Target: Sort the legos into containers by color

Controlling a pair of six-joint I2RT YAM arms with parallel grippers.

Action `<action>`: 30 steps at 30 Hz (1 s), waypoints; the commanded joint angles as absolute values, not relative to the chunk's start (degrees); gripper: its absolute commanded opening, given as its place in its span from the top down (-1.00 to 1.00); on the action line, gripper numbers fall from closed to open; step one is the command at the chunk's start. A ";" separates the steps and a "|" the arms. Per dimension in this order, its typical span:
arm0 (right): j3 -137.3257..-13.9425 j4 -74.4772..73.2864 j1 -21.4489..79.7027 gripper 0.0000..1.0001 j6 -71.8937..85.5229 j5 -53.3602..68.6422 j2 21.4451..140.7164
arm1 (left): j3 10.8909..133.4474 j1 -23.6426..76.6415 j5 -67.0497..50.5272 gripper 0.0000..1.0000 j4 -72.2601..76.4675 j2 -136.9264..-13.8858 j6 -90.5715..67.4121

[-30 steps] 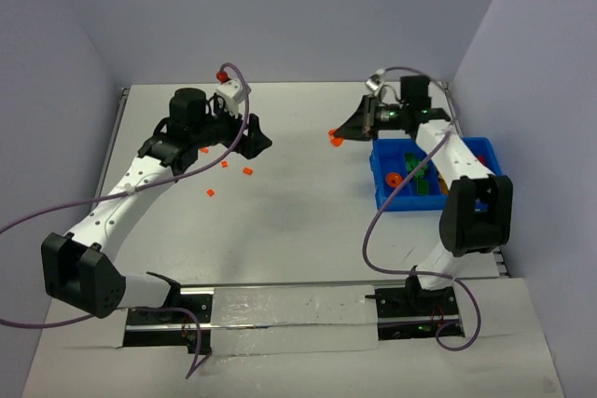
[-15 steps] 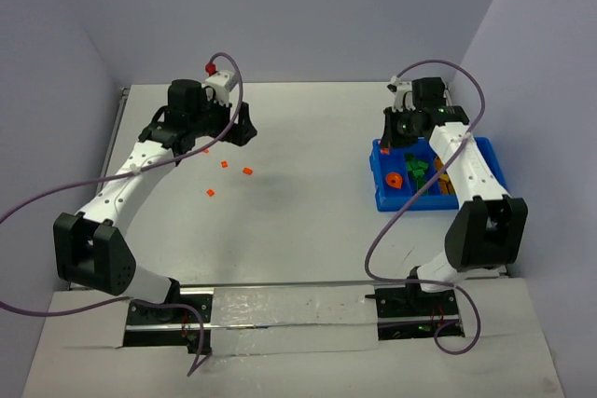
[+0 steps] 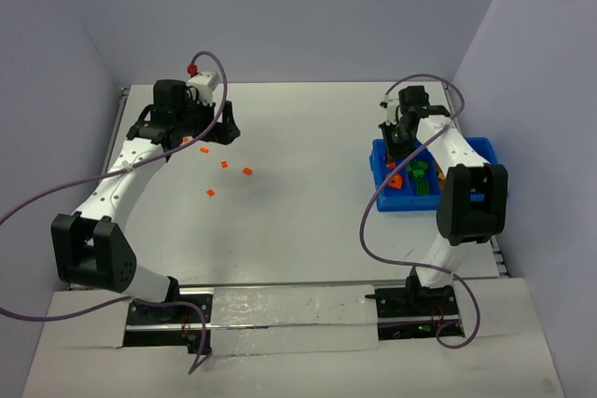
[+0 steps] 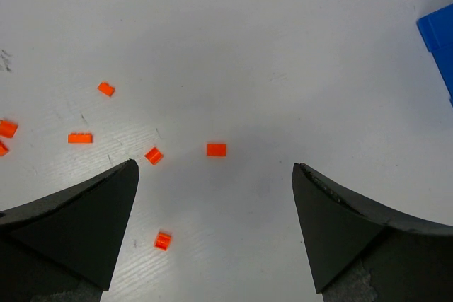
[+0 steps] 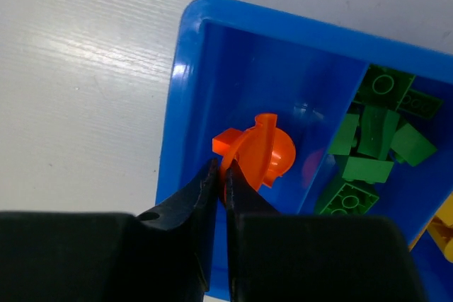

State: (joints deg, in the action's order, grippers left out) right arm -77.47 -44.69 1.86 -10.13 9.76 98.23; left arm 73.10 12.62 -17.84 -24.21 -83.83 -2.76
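The blue bin (image 3: 471, 147) sits at the right of the table. My right gripper (image 3: 395, 150) hangs over its left compartment (image 5: 212, 90), shut on the edge of a round orange lego (image 5: 263, 151). Green legos (image 5: 369, 141) fill the middle compartment and a yellow one (image 5: 443, 230) shows beyond. My left gripper (image 3: 211, 129) is open above the table at the far left, nothing between its fingers. Several small orange legos lie under it: one (image 4: 216, 149) between the jaws, another (image 4: 153, 155) beside it, a third (image 4: 163, 240) nearer.
More orange legos (image 3: 224, 164) are scattered on the white table on the near side of the left gripper. The bin's corner (image 4: 439, 33) shows at the right edge of the left wrist view. Grey walls close in the table on three sides.
My right gripper swung from left of the bin to over its left compartment, carrying the orange lego. My left arm drew back toward the far left corner.
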 commanded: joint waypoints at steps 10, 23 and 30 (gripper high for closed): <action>-80.68 -45.00 1.58 -0.28 -10.55 6.51 99.58 | 73.65 8.18 -19.14 -0.91 -30.59 -86.04 3.35; -82.75 -47.77 4.27 -1.00 -6.66 17.71 89.81 | 73.22 9.86 -21.05 -0.19 -30.36 -96.84 13.76; -83.67 -48.25 5.19 -1.00 -4.97 17.31 88.01 | 71.32 18.28 -10.74 -0.40 -24.09 -100.61 4.85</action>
